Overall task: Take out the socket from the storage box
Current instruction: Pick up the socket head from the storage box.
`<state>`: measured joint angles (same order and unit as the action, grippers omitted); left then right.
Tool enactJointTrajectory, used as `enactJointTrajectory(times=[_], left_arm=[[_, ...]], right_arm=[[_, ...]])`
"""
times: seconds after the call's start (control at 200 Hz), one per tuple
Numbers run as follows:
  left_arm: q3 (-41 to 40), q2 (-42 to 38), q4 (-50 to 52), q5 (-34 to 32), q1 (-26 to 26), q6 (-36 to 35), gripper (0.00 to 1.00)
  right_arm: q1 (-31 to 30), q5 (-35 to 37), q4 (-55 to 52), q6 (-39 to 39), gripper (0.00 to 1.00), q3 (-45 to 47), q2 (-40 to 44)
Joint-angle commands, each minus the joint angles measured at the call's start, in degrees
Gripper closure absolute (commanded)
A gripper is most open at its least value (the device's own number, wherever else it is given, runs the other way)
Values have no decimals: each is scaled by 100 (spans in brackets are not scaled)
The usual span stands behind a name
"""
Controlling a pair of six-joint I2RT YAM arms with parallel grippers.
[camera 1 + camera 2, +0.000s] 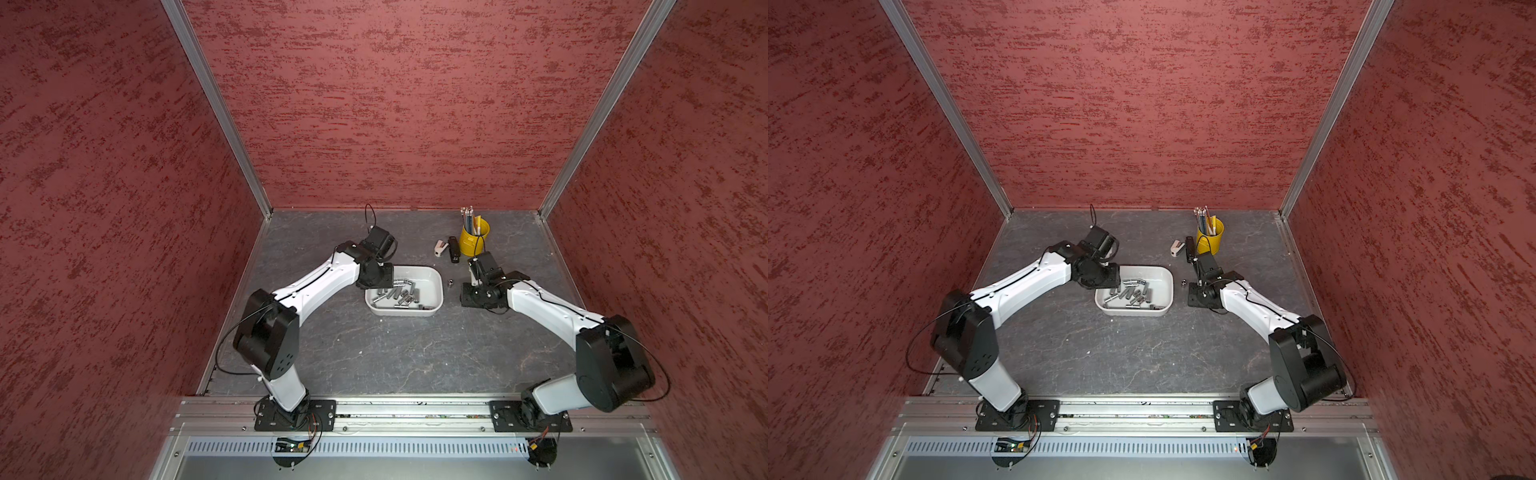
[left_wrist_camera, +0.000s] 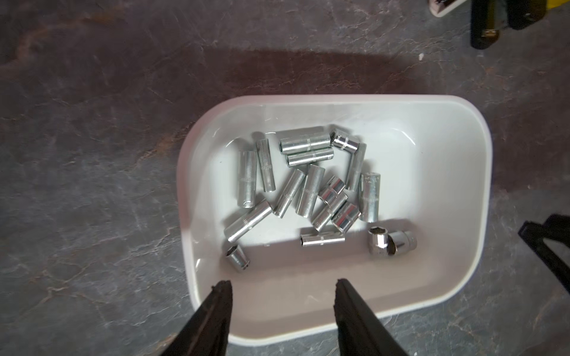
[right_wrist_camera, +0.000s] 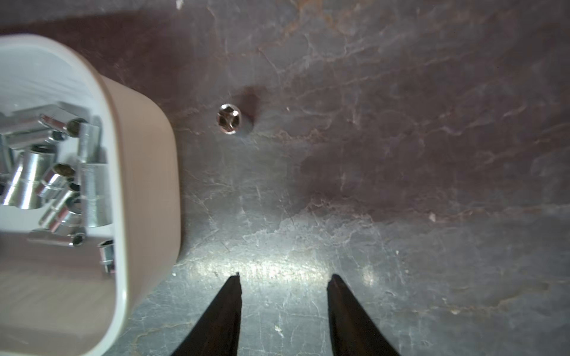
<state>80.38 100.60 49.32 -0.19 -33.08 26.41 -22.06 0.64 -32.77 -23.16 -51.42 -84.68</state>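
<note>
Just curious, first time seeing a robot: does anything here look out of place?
One small socket stands alone on the table, just outside the storage box, while the other sockets lie heaped inside. Nothing looks spilled or broken.

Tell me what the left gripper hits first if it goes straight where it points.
The left gripper would probably meet the bare floor of the storage box, short of the sockets; depth is unclear.

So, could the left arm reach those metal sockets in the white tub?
Probably yes: its jaws stand open just over the lidless storage box, the sockets lying loose with nothing above them.
</note>
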Motion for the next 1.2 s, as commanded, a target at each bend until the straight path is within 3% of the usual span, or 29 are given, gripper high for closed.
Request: enactJointTrajectory(times=[0.0, 0.235, 0.957, 1.192], left_arm=[[375, 521, 255, -422, -58, 175, 54], [659, 1261, 244, -746, 36, 458, 71], [782, 2246, -304, -638, 364, 249, 74], [598, 2158, -436, -458, 391, 250, 84]], right_arm=[[-5, -30, 499, -68, 52, 91, 57], [1, 146, 804, -4, 54, 339, 76], [-4, 10, 868, -6, 54, 339, -155], [0, -10, 950, -2, 56, 411, -154]])
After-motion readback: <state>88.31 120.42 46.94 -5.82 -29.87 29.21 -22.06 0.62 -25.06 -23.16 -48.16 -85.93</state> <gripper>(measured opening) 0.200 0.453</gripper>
